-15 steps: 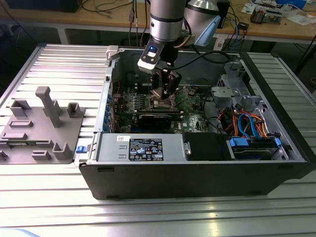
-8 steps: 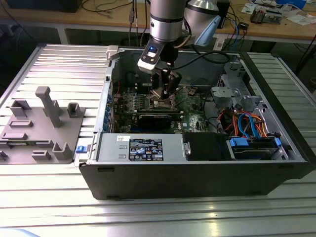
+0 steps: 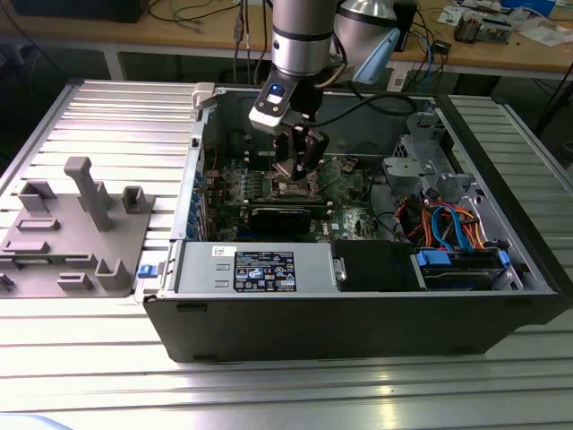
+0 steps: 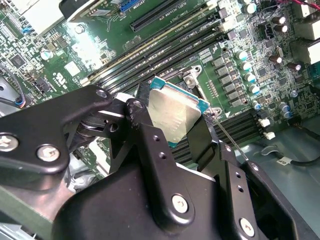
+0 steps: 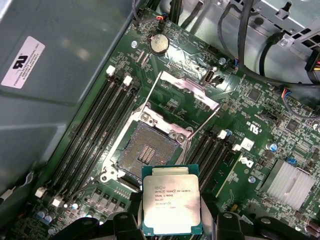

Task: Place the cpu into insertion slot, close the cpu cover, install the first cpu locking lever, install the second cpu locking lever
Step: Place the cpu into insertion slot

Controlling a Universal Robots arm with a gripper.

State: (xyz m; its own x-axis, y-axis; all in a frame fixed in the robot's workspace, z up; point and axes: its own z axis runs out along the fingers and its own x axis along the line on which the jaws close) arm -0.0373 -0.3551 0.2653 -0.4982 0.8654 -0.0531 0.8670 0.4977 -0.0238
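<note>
**Exterior view.** One arm is reaching down into one open computer case [image 3: 358,305]. Its single gripper [image 3: 300,166] is hanging over the green motherboard [image 3: 351,193].

**Second wrist view.** One cpu [image 4: 175,114] is being clamped between two black fingers [image 4: 150,150]. They are closed to the chip's width and are pressing on its opposite edges. The chip's silver top is facing the camera.

**First wrist view.** One insertion slot [image 5: 147,152] is lying bare, with its dark centre exposed. One cpu cover [image 5: 182,90] is standing swung open at the slot's far edge. Two locking levers [image 5: 149,95] are standing unlatched, one along each side of that cover. The gripper [image 5: 172,227] is grasping the cpu [image 5: 171,205]. The chip is being held just beside the slot, on the side opposite the cover. It is overlapping the slot's nearest corner but is not seated in it.
</note>
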